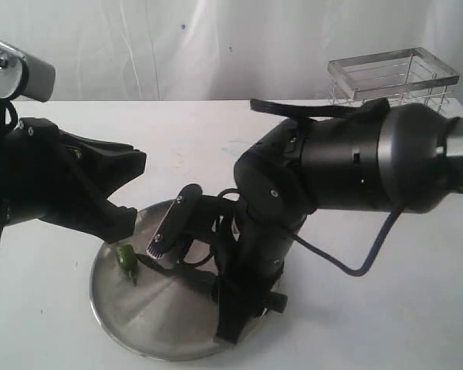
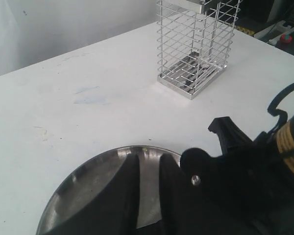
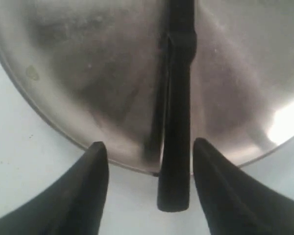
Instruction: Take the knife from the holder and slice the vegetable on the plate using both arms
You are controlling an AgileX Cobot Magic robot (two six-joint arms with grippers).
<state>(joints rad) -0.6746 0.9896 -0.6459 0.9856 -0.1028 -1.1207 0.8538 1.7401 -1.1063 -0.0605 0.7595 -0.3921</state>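
Presently, a wide round shallow plate of brushed steel (image 1: 166, 320) is recorded on the white counter (image 1: 417, 308). A long slim knife with a black handle (image 3: 176, 161) is found lying on the plate. Its handle crosses the plate's rim and its butt end projects past the rim over the counter. The right end effector (image 3: 149, 143) is set wide: its two black fingers (image 3: 90, 186) are placed one on each side of the handle at the plate's rim. A clear gap is seen on both sides, so the knife is not gripped. The bulky black right arm (image 1: 347, 162) is bent down over the plate's right-hand edge in the exterior view.

A small glossy green vegetable (image 1: 126, 258) is noted on the plate, near its left rim. The left end effector (image 1: 117, 230) is held high above the counter, well clear of it. In the left wrist view its fingers (image 2: 120, 196) are seen over the plate with only a narrow slot between them. Their tips are in view, and nothing is seen between them.

A tall rectangular basket of silver wire with a flat steel rim (image 1: 405, 85) is observed upright on the counter, beyond the plate and well apart from it.
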